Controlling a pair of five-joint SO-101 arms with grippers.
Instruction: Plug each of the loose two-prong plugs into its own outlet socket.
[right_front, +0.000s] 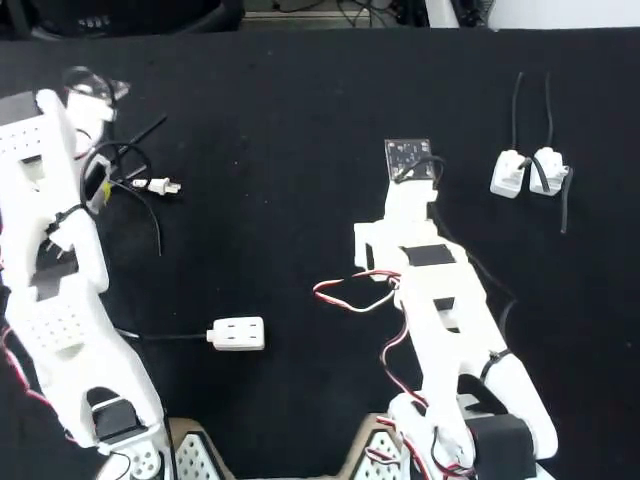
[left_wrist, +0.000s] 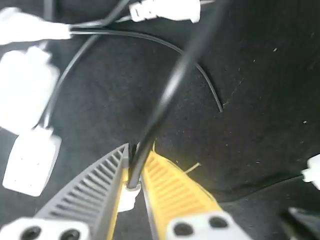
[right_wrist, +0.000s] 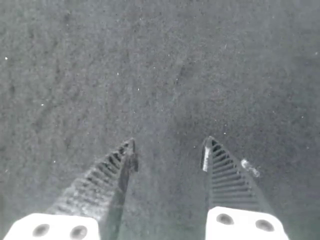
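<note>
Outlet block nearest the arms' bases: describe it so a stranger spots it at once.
On the black table, look between the two arms' bases. The white outlet block lies alone there, unlike the paired white blocks far right.

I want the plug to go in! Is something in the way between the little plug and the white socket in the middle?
Nothing solid. Between the loose plug and the outlet socket lies bare black cloth, crossed only by a thin black cable curving near the plug.
</note>
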